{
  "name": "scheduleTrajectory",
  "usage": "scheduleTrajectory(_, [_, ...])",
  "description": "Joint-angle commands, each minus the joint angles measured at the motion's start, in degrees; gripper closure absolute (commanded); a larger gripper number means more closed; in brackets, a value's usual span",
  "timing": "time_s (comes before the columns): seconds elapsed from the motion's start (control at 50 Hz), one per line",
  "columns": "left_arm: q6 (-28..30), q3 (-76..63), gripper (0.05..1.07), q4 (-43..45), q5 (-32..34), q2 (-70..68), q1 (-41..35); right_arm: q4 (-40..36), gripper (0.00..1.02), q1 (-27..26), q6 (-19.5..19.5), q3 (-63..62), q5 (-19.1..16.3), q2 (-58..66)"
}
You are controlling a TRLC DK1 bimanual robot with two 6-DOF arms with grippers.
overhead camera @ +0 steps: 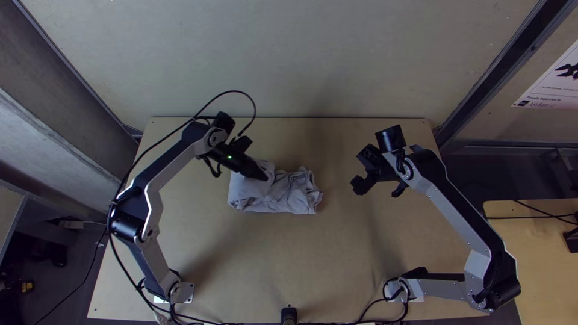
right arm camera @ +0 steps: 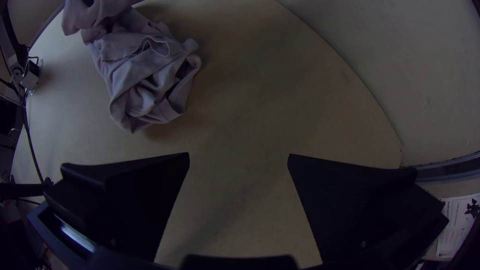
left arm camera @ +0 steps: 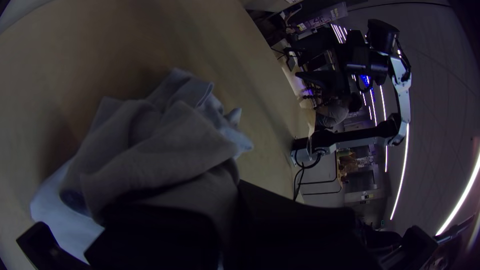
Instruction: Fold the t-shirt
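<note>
Left gripper (overhead camera: 264,177) is in on the t-shirt (overhead camera: 295,195) now, its fingers narrow, pinching cloth towards the shirt's left end! And the shirt itself? Lying on the table (overhead camera: 301,259) in a compact, folded bundle, smoother on its left side, rumpled into creases on its right. Over to the shirt's right, well apart from it, the right gripper (overhead camera: 378,189) hangs above the table, fingers spread wide, nothing between them.
</note>
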Motion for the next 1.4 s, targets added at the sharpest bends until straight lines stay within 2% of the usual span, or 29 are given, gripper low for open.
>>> scheduleTrajectory(0.0, [-4.1,3.9,1.04,1.0,1.3,2.7,-2.5,-0.6,0.12,-0.7,0.7,-1.4,0.4,-1.1])
scheduleTrajectory(0.3, [-6.3,6.4,1.04,4.4,1.2,9.2,-8.2,-0.5,0.12,-2.6,0.5,-1.4,0.4,-0.8])
scheduleTrajectory(0.6, [-6.4,7.2,1.03,7.3,0.9,13.9,-9.1,-0.2,0.12,-3.8,0.0,-0.8,0.4,-0.5])
scheduleTrajectory(0.64, [-6.5,7.8,0.96,7.3,0.9,14.5,-9.3,-0.1,0.12,-3.8,0.0,-0.9,0.4,-0.4])
scheduleTrajectory(0.66, [-6.5,8.1,0.87,7.3,1.0,14.7,-9.5,0.0,0.12,-3.8,0.0,-0.9,0.4,-0.4])
scheduleTrajectory(0.7, [-6.6,8.6,0.61,7.3,1.0,14.9,-9.5,0.0,0.12,-3.8,0.1,-1.0,0.4,-0.3])
scheduleTrajectory(0.72, [-6.6,8.9,0.52,7.3,1.0,15.0,-9.6,0.0,0.12,-3.8,0.1,-1.0,0.4,-0.2])
scheduleTrajectory(0.74, [-6.6,9.2,0.49,7.3,1.0,15.1,-9.7,0.1,0.12,-3.8,0.1,-1.0,0.4,-0.2])
scheduleTrajectory(0.8, [-7.1,10.2,0.47,7.4,1.0,15.3,-10.3,0.0,0.12,-3.8,0.1,-1.0,0.4,-0.1])
scheduleTrajectory(0.84, [-7.7,10.4,0.35,8.0,1.0,15.2,-10.9,0.1,0.12,-3.8,0.1,-0.9,0.4,-0.1])
scheduleTrajectory(0.88, [-7.8,10.6,0.13,8.0,1.0,15.1,-11.3,0.1,0.12,-3.8,0.1,-0.9,0.4,-0.1])
scheduleTrajectory(0.9, [-7.8,10.7,0.08,8.0,1.1,15.0,-11.6,0.1,0.12,-3.8,0.1,-0.9,0.4,-0.1])
scheduleTrajectory(1.38, [-9.0,11.4,0.09,6.4,4.0,6.8,-13.2,0.0,0.12,-3.7,-0.1,-1.5,0.4,-0.8])
